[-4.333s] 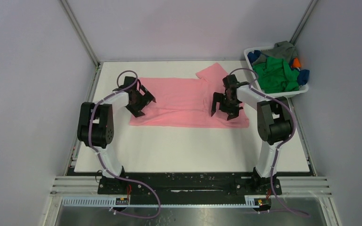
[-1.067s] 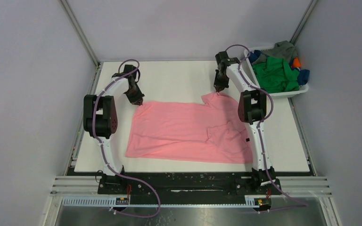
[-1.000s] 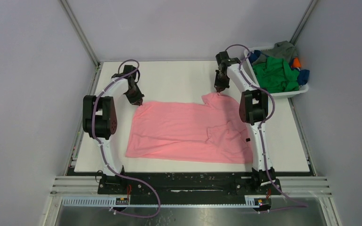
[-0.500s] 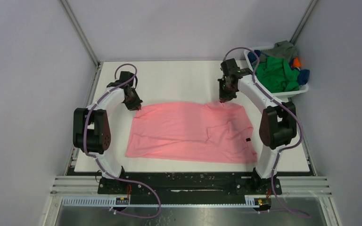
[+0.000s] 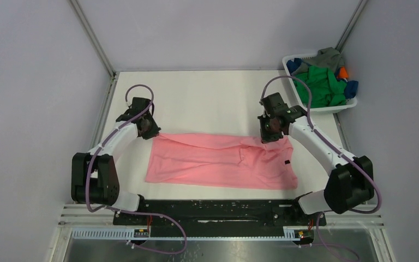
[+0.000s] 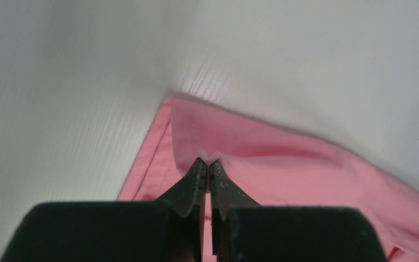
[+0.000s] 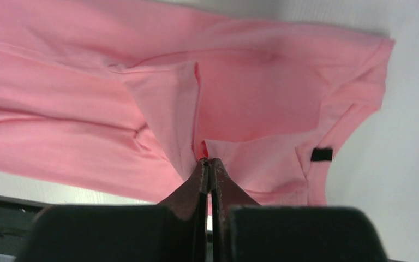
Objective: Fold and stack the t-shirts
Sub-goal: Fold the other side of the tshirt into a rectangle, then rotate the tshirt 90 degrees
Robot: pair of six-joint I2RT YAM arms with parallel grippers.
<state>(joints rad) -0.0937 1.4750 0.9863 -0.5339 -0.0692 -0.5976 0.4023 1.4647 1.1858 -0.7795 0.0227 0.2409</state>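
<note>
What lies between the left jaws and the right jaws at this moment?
The far edge of the pink t-shirt runs from the left jaws to the right jaws, both shut on it. The top external view shows the whole stretch.

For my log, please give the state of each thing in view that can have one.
Salmon pink cloth t-shirt: partly folded, far edge pinched up.
Left gripper: shut on the t-shirt's far left corner.
Right gripper: shut on its far right edge.
White plastic basket: full of crumpled shirts.
</note>
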